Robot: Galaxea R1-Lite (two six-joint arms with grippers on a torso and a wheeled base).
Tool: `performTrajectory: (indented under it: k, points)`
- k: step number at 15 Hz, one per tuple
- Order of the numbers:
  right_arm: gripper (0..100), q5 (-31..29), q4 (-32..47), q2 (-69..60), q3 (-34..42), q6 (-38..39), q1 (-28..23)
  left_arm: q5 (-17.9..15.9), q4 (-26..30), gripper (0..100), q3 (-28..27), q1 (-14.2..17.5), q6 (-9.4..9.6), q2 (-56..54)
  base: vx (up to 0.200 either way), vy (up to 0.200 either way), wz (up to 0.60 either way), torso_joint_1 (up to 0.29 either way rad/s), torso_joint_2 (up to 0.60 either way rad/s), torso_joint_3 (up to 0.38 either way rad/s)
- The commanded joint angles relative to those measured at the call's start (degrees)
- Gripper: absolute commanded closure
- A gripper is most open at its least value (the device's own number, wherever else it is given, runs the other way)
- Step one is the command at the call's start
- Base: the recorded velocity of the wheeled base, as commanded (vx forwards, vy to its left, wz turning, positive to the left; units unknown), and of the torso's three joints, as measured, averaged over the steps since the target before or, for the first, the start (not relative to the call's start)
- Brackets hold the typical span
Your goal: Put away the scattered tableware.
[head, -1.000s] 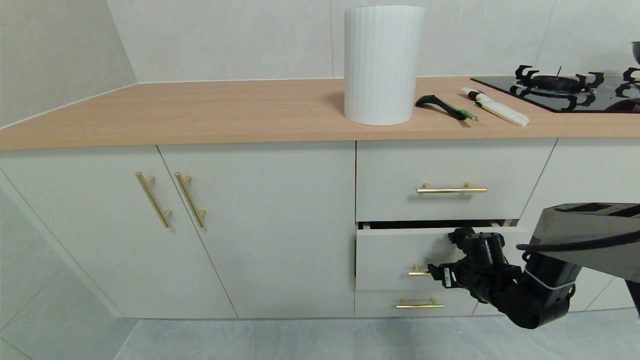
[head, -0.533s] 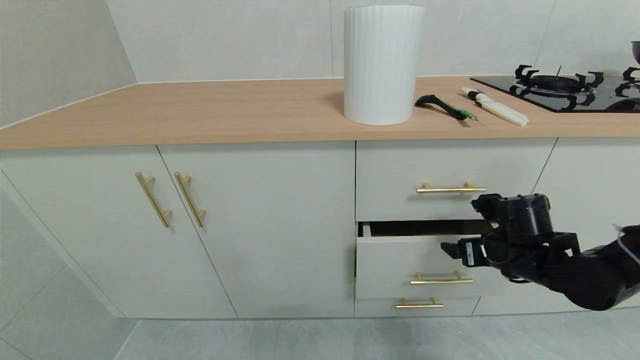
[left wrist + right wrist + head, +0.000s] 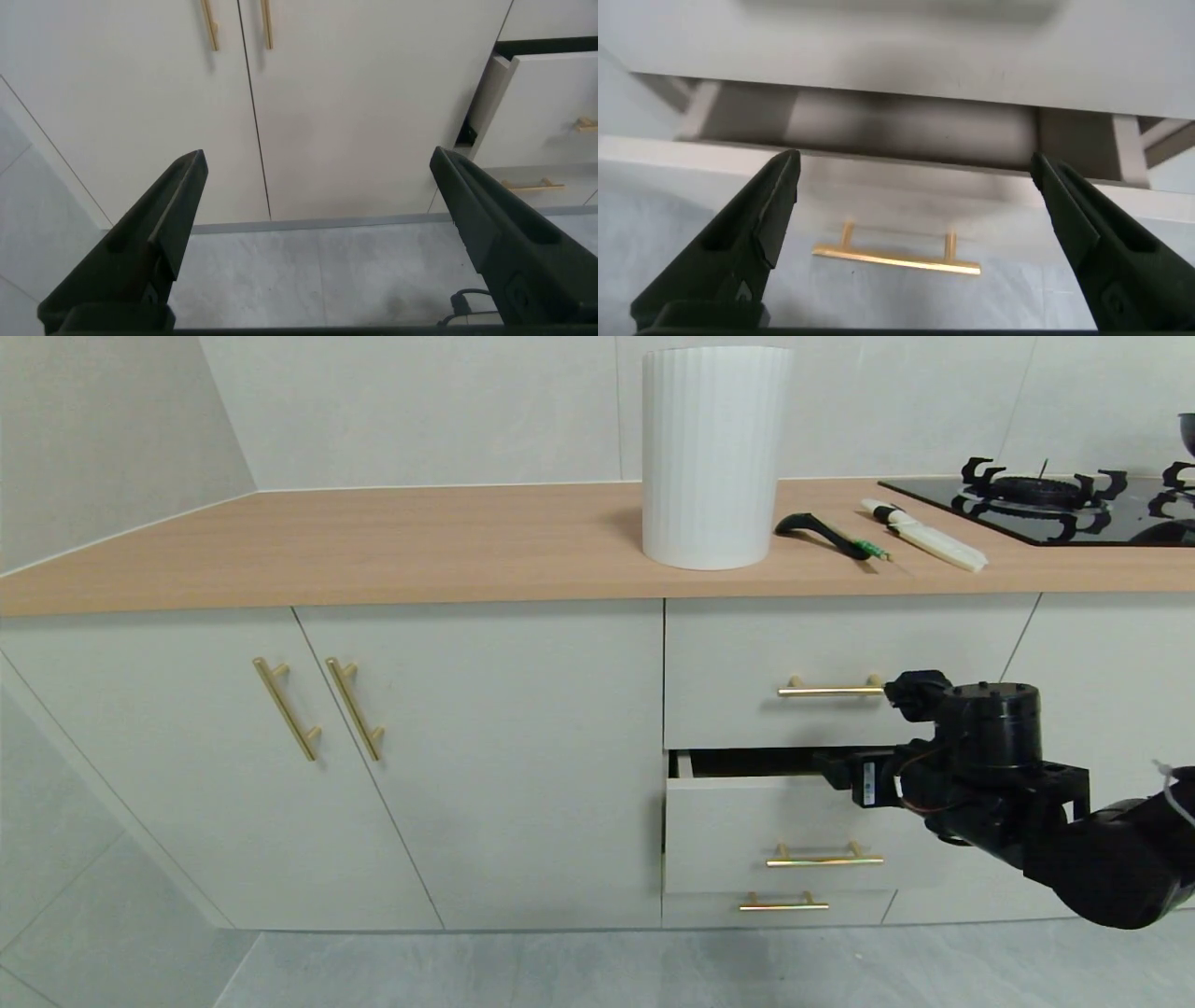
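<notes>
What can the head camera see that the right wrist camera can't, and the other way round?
Head view only: the wooden countertop with a white ribbed container, a black-handled utensil, a white utensil and the gas hob, plus the two cabinet doors.
Right wrist view only: no new object, just a close look from above into the dark opening.
Both: the partly open drawer, its gold handle and the open right gripper.
</notes>
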Motion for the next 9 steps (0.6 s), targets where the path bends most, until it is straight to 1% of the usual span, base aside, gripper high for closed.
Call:
performTrajectory:
  k: [1,6,9]
  points:
    - [0,-0.71,-3.75,6.04,-0.01,-0.02,0.05,0.05,-0.01,0,0.00,0.00,0.01,0.07,0.000,0.000,0.00,0.000,0.00,0.000]
    - [0,-2.82,-11.14,11.23,-0.27,-0.11,-0.04,-0.04,-0.01,0,0.00,0.00,0.01,0.07,0.000,0.000,0.00,0.000,0.00,0.000]
    - [0,-2.82,-11.93,12.81,-0.71,-0.02,-0.21,0.05,-0.01,0,0.00,0.00,0.01,0.07,0.000,0.000,0.00,0.000,0.00,0.000]
